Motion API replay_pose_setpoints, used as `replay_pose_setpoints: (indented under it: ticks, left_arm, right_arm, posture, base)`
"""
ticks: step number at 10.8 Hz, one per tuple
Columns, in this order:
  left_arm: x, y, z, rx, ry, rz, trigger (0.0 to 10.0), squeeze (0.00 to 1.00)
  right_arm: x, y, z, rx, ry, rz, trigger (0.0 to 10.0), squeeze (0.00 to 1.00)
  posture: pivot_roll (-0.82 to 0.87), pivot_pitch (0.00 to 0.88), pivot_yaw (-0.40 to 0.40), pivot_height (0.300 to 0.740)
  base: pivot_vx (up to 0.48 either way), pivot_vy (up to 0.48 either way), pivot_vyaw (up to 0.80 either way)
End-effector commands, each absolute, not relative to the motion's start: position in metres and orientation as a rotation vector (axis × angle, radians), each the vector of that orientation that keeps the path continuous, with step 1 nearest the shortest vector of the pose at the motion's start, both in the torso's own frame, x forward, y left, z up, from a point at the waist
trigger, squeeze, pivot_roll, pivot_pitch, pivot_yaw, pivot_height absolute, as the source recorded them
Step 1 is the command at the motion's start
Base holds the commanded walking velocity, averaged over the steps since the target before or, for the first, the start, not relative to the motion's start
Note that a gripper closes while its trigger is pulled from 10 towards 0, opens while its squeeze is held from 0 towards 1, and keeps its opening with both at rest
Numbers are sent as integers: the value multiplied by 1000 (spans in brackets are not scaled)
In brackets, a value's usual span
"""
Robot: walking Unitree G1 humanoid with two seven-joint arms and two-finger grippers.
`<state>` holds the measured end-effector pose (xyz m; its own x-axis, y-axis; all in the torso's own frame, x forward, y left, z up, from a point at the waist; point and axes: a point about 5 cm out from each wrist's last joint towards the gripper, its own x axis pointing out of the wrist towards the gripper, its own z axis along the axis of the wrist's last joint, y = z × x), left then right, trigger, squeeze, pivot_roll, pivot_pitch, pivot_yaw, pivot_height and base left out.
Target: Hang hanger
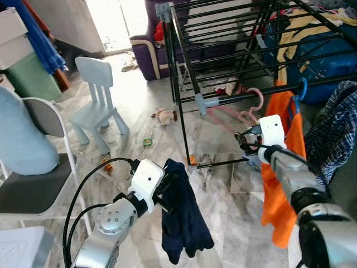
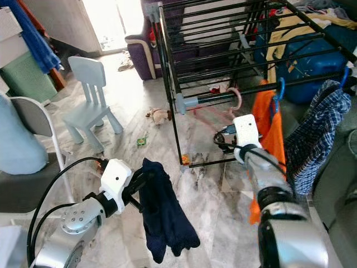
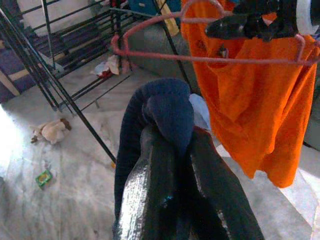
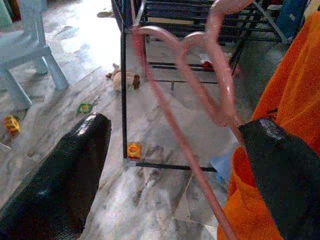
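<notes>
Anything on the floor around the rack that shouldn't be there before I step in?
Yes: a stuffed toy lies on the marble beside the drying rack, a small green packet lies nearer the pale blue chair, and an orange bit sits at the rack's foot.

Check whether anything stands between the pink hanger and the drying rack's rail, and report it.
Nothing visible does. The right gripper holds the pink hanger, its hook just by the rack's front rail. The orange shirt hangs beside it, farther right on that rail.
</notes>
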<state>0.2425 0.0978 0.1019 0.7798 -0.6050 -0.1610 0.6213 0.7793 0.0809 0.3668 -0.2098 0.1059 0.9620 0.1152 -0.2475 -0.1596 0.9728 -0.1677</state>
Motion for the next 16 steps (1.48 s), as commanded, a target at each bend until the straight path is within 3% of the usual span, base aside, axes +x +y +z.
replay_pose_setpoints:
  ticks: [1,2,3,6,8,13,16]
  left_arm:
    - [244,100,105,151,107,-651,10000,0]
    - [244,100,105,151,107,-653,10000,0]
    - [244,100,105,151,107,-656,10000,0]
    - [245,98,105,150,105,-660,10000,0]
    - [245,98,105,151,107,-657,10000,0]
    - [246,98,105,153,107,-663,10000,0]
    - [246,98,104,155,108,-663,10000,0]
  right_arm:
    - [359,-206,89,-151,283,116,10000,1000]
    - [357,-203,87,-146,272,109,10000,859]
    - [356,-205,88,-155,253,76,10000,0]
    - [357,-206,90,-173,243,51,10000,0]
    - [362,-198,100,-93,200,104,10000,0]
    - [364,-208,124,-207,47,45,10000,0]
    - [361,-222,119,-259,118,45,10000,0]
  posture:
    - [-20,0,138,740]
    - [-23,1,140,740]
    - [-28,2,144,740]
    - [-29,2,141,740]
    - [-28,3,140,740]
    - [-37,2,144,740]
    - [-40,1,145,740]
  base:
    - [0,0,0]
    - [0,0,0]
    - [0,0,0]
    - [0,0,0]
    - [0,0,0]
    - [0,0,0]
    - [0,0,0]
